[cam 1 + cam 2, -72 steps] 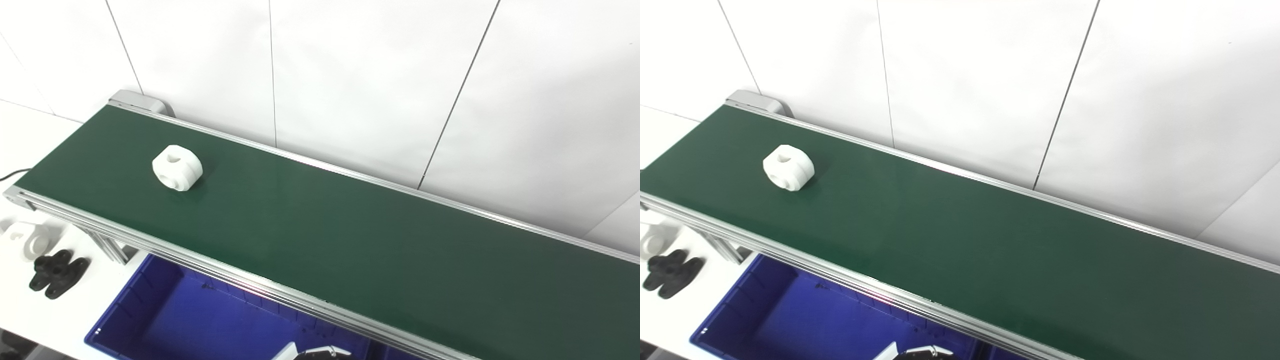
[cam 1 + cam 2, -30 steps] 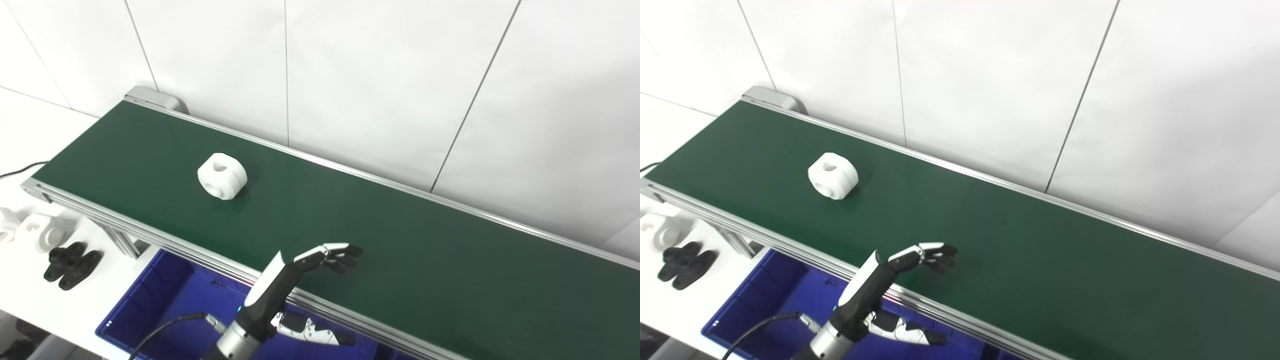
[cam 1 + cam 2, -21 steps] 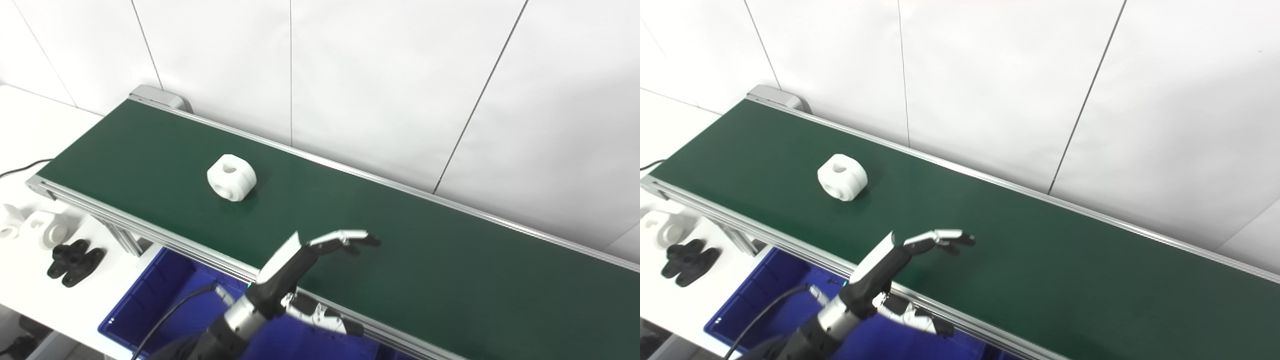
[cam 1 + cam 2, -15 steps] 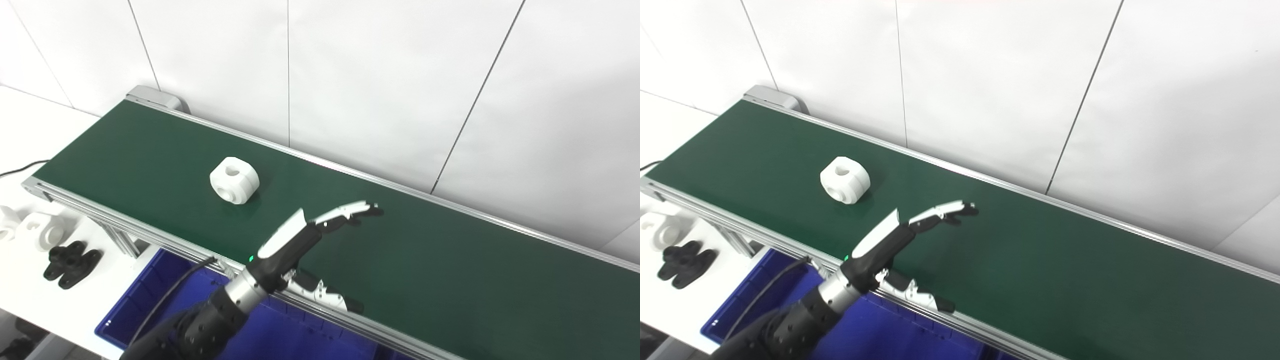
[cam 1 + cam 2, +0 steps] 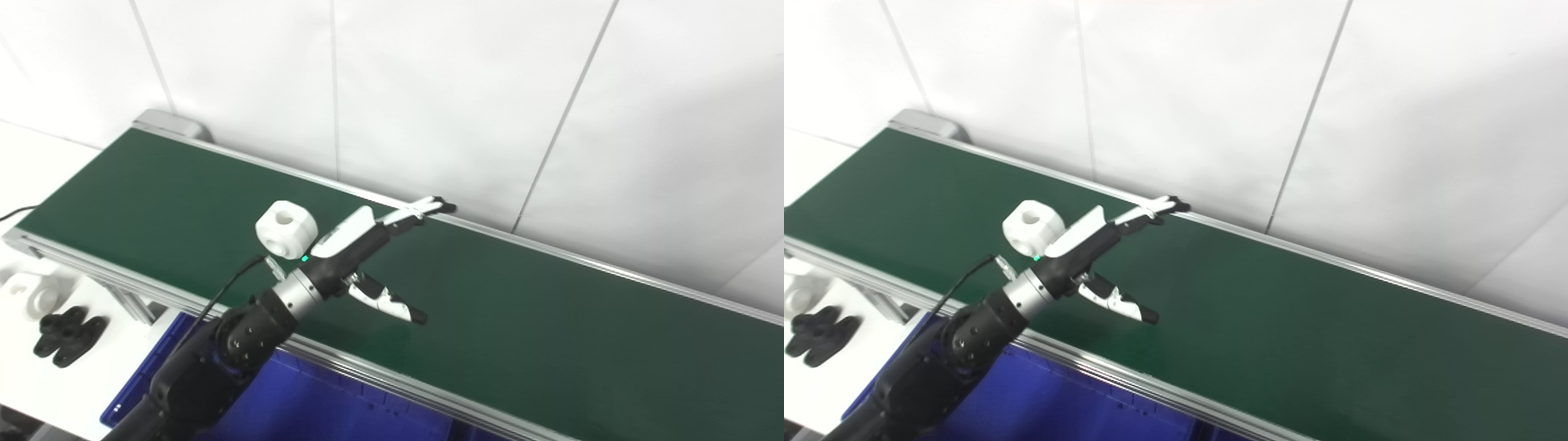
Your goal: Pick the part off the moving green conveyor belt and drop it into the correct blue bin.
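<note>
A white ring-shaped part [image 5: 286, 228] with a hole in its top lies on the green conveyor belt [image 5: 520, 318], left of the middle. My left hand [image 5: 358, 245] reaches over the belt just right of the part, open and holding nothing. Its fingers [image 5: 422, 211] stretch to the belt's far rail, while the thumb [image 5: 392, 304] points toward the near side. The part sits beside the back of this hand; whether they touch I cannot tell. A blue bin [image 5: 343, 404] lies below the belt's front rail. My right hand is out of view.
On the white table at far left lie a black part [image 5: 67, 337] and a white part [image 5: 33, 295]. The belt's aluminium front rail [image 5: 429, 398] runs between belt and bin. A white tiled wall stands right behind the belt.
My left hand rose from over the bin, crossed the front rail and stretched across the belt with its fingers spreading. The white part rode the belt rightward to the hand. The camera shifted slightly.
</note>
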